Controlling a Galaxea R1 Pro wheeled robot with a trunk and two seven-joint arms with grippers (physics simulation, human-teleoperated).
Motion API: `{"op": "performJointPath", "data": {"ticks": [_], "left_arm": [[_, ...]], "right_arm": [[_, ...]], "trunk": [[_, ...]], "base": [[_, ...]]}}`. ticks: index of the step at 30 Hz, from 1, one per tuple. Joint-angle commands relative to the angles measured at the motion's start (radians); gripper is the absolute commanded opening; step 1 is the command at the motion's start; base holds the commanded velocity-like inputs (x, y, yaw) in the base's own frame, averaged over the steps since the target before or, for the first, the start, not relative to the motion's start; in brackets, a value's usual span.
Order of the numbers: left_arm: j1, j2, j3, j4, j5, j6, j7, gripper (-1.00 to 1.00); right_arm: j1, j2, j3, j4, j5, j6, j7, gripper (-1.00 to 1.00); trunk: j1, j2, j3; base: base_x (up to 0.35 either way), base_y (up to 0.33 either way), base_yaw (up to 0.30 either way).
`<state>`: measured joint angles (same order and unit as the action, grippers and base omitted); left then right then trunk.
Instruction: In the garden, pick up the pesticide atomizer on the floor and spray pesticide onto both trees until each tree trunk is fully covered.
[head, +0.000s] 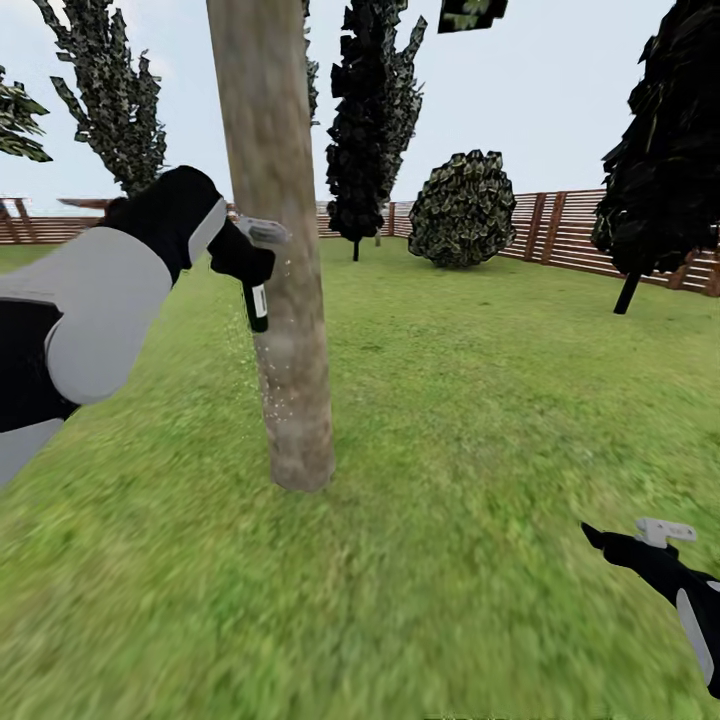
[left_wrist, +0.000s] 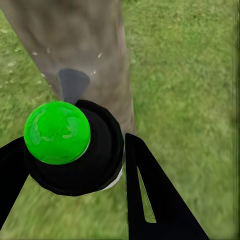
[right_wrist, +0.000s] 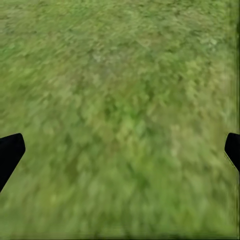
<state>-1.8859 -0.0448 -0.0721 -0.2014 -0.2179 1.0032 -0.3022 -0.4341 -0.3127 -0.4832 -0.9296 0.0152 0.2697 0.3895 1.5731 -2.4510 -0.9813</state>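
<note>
Low at my right side, my right gripper (head: 640, 540) hangs over blurry green grass (head: 450, 560), fingers (right_wrist: 10, 152) spread wide with only lawn between them. Nearer the middle, my left gripper (head: 245, 262) is pinched on the pesticide atomizer (head: 257, 300), a small black bottle with a pale label; its long axis runs upright, the light grey trigger head on top pointing at the tree trunk (head: 285, 300) just beside it. From my left wrist camera the bottle (left_wrist: 75, 150) appears round and glossy black, with a bright green dome on the end facing the camera, between my two dark fingers (left_wrist: 150, 200). That trunk is a thick, smooth, beige-grey mottled column, speckled with pale droplets. Beyond stand dark blocky trees (head: 375, 110), a round bush (head: 462, 208) and a brown slatted fence (head: 560, 228).
</note>
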Motion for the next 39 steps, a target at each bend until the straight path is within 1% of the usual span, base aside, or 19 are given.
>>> {"op": "performJointPath", "data": {"ticks": [1, 4, 6, 8, 9, 10, 13, 17, 19, 24, 28, 34, 39], "left_arm": [[-0.004, 0.0, 0.0, 0.004, 0.0, 0.0, 0.0, -1.0], [-0.007, 0.0, 0.0, 0.017, 0.0, 0.0, 0.0, -1.0], [-0.008, 0.0, -0.001, 0.046, 0.0, 0.0, 0.0, -1.0], [-0.008, 0.002, -0.005, 0.093, -0.001, -0.001, 0.0, -1.0], [-0.008, 0.003, -0.009, 0.109, -0.001, -0.002, 0.0, -1.0], [-0.009, 0.003, -0.024, 0.134, -0.001, -0.003, 0.0, -1.0], [-0.008, 0.006, -0.043, 0.165, -0.001, -0.005, 0.0, -1.0], [-0.002, 0.008, -0.047, 0.174, -0.001, -0.008, 0.0, -1.0], [0.001, 0.013, -0.048, 0.175, -0.001, -0.009, 0.0, -1.0], [0.027, 0.023, -0.048, 0.175, -0.001, -0.011, 0.0, -1.0], [0.036, 0.025, -0.048, 0.175, -0.001, -0.011, 0.0, -1.0], [0.103, 0.026, -0.048, 0.175, -0.001, -0.015, -0.001, -1.0], [0.172, 0.026, -0.048, 0.175, -0.001, -0.033, -0.001, -1.0]], "right_arm": [[0.0, 0.0, 0.0, 0.0, 0.0, 0.0, 0.0, 1.0], [0.0, 0.001, 0.0, 0.0, 0.0, 0.0, -0.001, 1.0], [0.0, 0.001, 0.0, 0.0, 0.0, 0.0, -0.001, 1.0], [0.001, 0.001, 0.0, 0.0, 0.0, 0.0, -0.001, 1.0], [0.001, 0.001, 0.0, 0.0, 0.0, 0.0, -0.001, 1.0], [0.001, 0.001, 0.0, 0.0, 0.0, -0.001, -0.001, 1.0], [0.001, 0.001, 0.0, 0.0, 0.0, -0.001, -0.001, 1.0], [0.0, 0.001, 0.0, 0.0, 0.0, 0.0, -0.001, 1.0], [0.0, 0.001, 0.0, 0.0, 0.0, 0.0, 0.0, 1.0], [0.0, 0.001, 0.0, 0.0, 0.0, 0.0, 0.0, 1.0], [0.0, 0.001, 0.0, 0.0, 0.0, 0.0, 0.0, 1.0], [0.0, 0.001, 0.0, 0.0, 0.0, 0.0, 0.0, 1.0], [0.0, 0.001, 0.001, 0.0, 0.0, 0.0, 0.0, 1.0]], "trunk": [[0.0, 0.0, 0.0], [0.0, 0.0, 0.0], [0.0, 0.0, 0.0], [0.0, 0.0, 0.0], [0.0, 0.0, 0.0], [0.0, 0.0, 0.0], [0.0, 0.0, 0.0], [0.0, 0.0, 0.0], [0.0, 0.0, 0.0], [0.0, 0.0, 0.0], [0.0, 0.0, 0.0], [0.0, 0.0, 0.0], [0.0, 0.0, 0.0]], "base": [[0.0, 0.0, -0.131], [0.0, 0.0, -0.057], [0.0, 0.0, -0.014], [0.0, 0.0, -0.004], [0.0, 0.0, -0.002], [0.0, 0.0, 0.0], [0.0, 0.0, 0.0], [0.0, 0.0, 0.0], [0.0, 0.0, 0.0], [0.0, 0.0, 0.0], [0.0, 0.0, 0.0], [0.0, 0.0, 0.0], [0.0, 0.0, 0.0]]}}
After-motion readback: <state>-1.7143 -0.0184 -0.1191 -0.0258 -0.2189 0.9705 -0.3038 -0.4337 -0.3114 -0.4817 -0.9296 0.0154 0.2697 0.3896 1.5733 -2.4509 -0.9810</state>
